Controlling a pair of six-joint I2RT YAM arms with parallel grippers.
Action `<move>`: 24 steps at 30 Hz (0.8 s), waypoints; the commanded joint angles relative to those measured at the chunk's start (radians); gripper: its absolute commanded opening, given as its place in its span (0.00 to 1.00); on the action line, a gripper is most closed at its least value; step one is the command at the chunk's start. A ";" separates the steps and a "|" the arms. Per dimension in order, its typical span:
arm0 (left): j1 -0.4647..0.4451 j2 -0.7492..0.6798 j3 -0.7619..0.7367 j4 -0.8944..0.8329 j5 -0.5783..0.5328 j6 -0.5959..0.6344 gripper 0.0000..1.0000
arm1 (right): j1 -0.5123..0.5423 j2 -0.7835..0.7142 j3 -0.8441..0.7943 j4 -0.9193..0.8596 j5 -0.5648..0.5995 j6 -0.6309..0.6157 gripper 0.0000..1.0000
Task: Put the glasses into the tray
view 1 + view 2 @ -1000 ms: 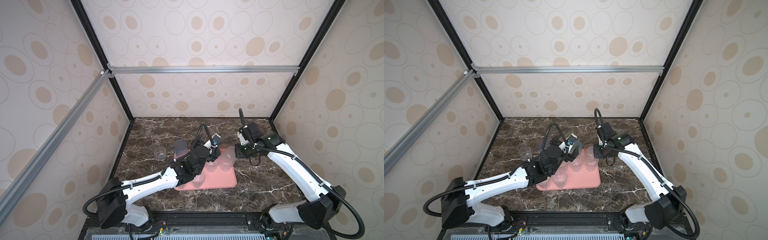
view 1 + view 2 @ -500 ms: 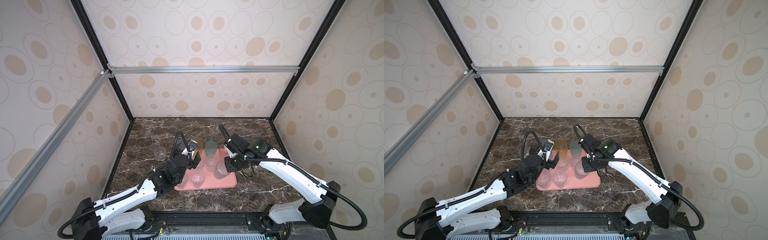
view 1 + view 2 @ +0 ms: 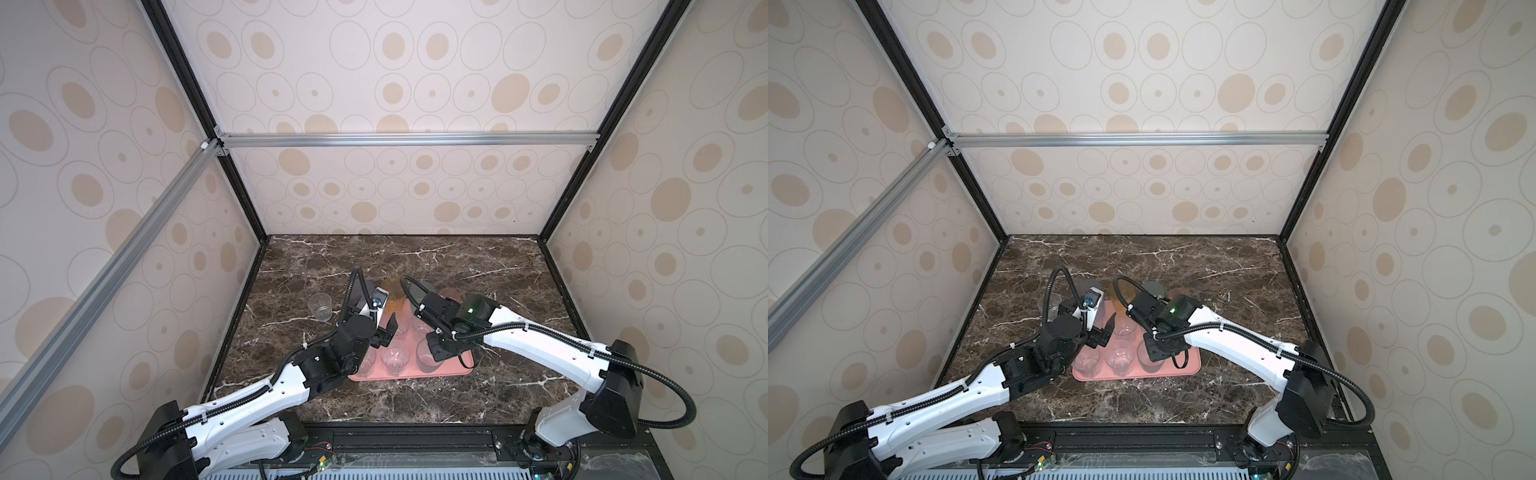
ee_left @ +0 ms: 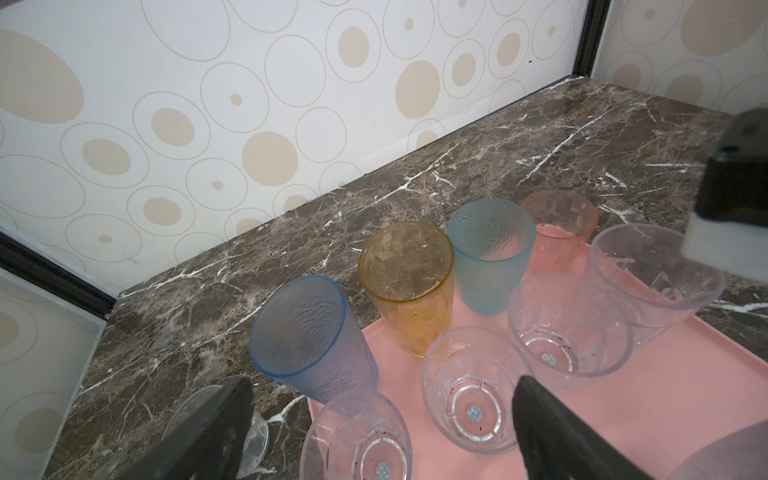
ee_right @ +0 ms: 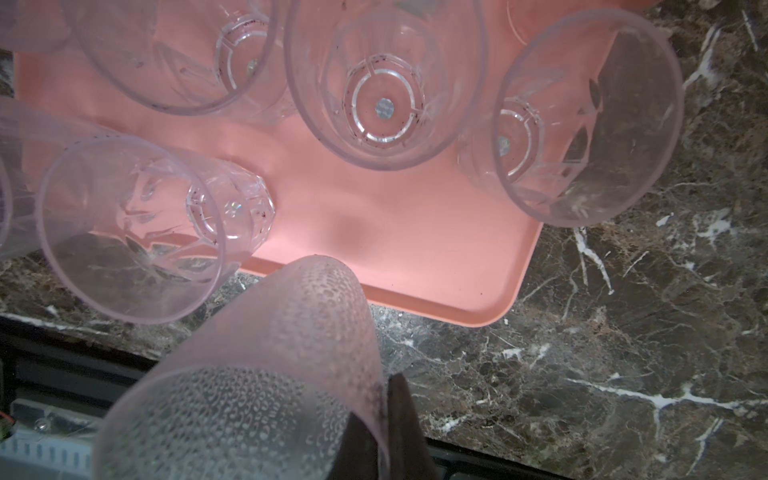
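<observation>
The salmon-pink tray (image 3: 457,371) (image 3: 1187,365) lies mid-table. Along its far edge stand tall grey-blue (image 4: 307,345), amber (image 4: 407,282) and teal (image 4: 490,253) glasses and a shorter pink one (image 4: 561,228). Several small clear glasses (image 4: 473,390) stand nearer. My right gripper (image 5: 380,399) (image 3: 440,351) is shut on the rim of a clear dimpled glass (image 5: 266,374) (image 3: 426,358), held tilted above the tray's front part. My left gripper (image 4: 380,415) (image 3: 386,332) hangs open over the tray's left side, holding nothing. One clear glass (image 3: 320,306) (image 3: 1050,305) stands on the marble, left of the tray.
Dark marble table (image 3: 498,270) enclosed by patterned walls with black frame posts. A black rail (image 5: 62,365) runs along the front edge, with a band of marble between it and the tray. The two arms lie close together over the tray.
My right gripper carried the dimpled glass from the tray's far right toward its front middle. My left arm drew back to the left, its gripper staying open.
</observation>
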 commanded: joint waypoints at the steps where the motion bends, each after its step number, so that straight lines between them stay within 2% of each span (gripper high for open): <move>1: 0.004 -0.011 -0.005 -0.005 0.006 -0.027 0.97 | 0.004 0.028 -0.030 0.038 0.072 0.021 0.01; 6: 0.004 -0.008 -0.015 -0.005 0.008 -0.024 0.97 | 0.003 0.081 -0.063 0.100 0.091 0.015 0.01; 15: 0.004 -0.010 -0.025 -0.007 0.002 -0.020 0.97 | 0.004 0.141 -0.099 0.166 0.040 0.026 0.03; 17: 0.003 -0.010 -0.024 -0.011 -0.002 -0.020 0.97 | 0.003 0.141 -0.097 0.154 0.051 0.028 0.07; 24: 0.006 -0.015 -0.004 -0.054 -0.039 -0.051 0.98 | 0.003 0.114 0.003 0.054 0.050 -0.011 0.35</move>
